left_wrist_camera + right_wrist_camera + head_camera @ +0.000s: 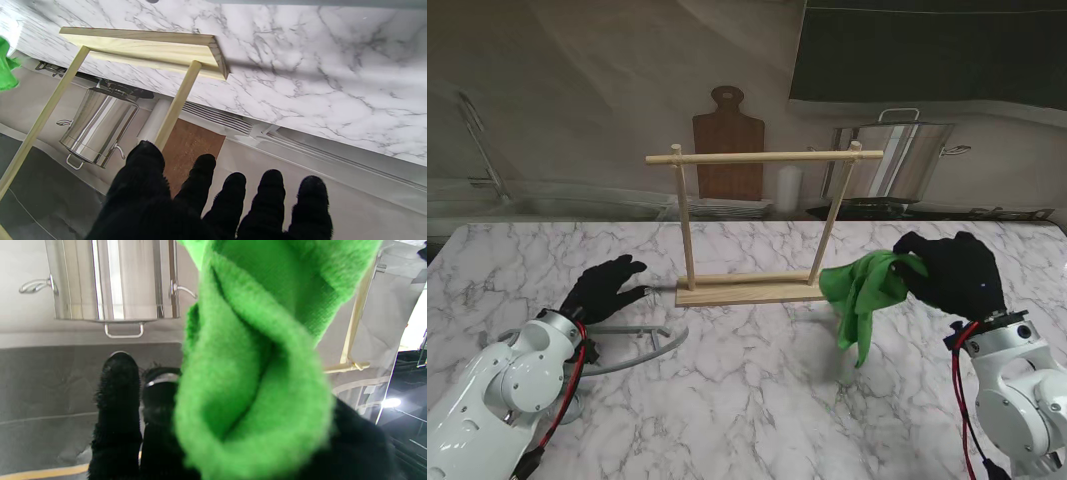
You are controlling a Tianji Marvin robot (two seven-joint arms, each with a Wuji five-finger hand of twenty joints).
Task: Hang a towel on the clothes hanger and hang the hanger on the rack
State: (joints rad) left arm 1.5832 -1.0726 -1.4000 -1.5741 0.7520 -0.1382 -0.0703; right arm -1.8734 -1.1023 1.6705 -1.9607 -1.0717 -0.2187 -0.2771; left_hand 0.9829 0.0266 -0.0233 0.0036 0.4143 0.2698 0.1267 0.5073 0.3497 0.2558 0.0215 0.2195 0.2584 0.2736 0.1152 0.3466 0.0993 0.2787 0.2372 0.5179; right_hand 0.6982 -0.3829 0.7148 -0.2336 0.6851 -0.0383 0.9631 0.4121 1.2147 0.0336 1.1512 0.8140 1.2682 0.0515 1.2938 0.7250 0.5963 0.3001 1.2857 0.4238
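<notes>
White glossy arm shells, red and black cables, fuzzy black left hand point(605, 288) and right hand point(954, 272)

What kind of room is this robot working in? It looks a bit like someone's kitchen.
Probably a mock kitchen: the marble-patterned table stands before a backdrop that seems printed, showing a steel stockpot, a wooden cutting board and a sink faucet.

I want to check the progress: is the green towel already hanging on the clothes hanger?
No, the green towel dangles from the right hand, while the clothes hanger lies bare on the table by the left hand.
</notes>
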